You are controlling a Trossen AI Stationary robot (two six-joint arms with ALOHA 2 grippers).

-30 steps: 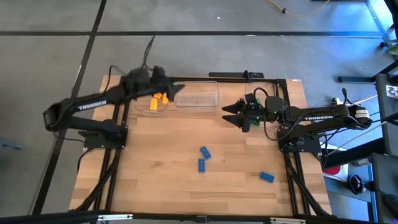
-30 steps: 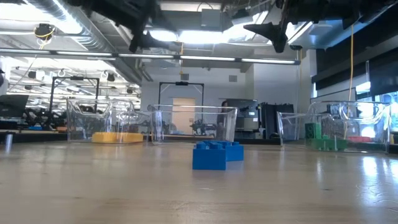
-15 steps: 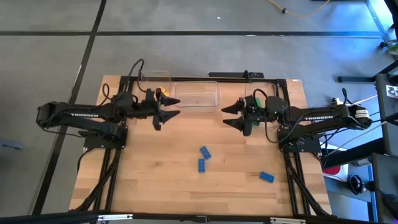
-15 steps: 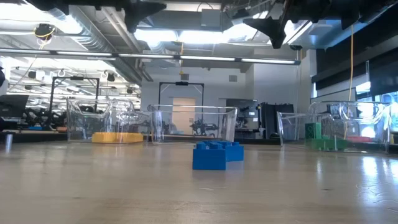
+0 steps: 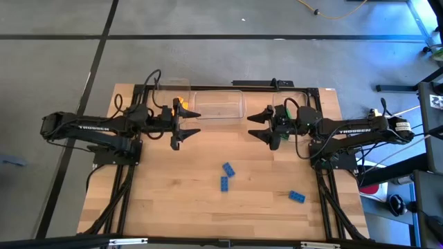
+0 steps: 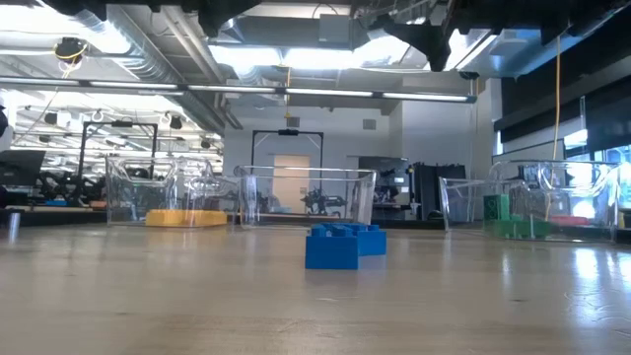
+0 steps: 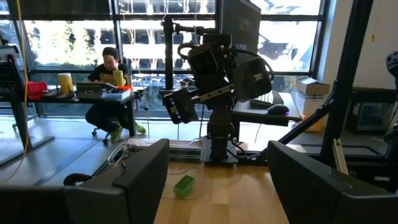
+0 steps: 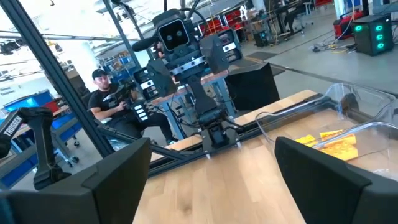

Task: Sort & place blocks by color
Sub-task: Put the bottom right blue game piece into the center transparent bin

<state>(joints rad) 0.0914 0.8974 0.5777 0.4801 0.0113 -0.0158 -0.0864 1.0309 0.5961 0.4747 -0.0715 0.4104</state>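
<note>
High view, left end effector (image 5: 185, 125) steadier than earlier, blue blocks (image 5: 225, 176) unmoved

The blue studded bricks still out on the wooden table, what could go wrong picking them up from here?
Two blue studded plastic bricks lie almost touching mid-table, so jaws closing on one could nudge the other. A third blue brick sits near the wooden table's right front corner and might get pushed off. Both the left gripper and right gripper hover open, facing each other; reaching together risks collision.

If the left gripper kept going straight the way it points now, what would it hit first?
Probably the right gripper. The left gripper, open, points across the bare wooden table at it, with nothing between them; relative heights are unclear.
</note>
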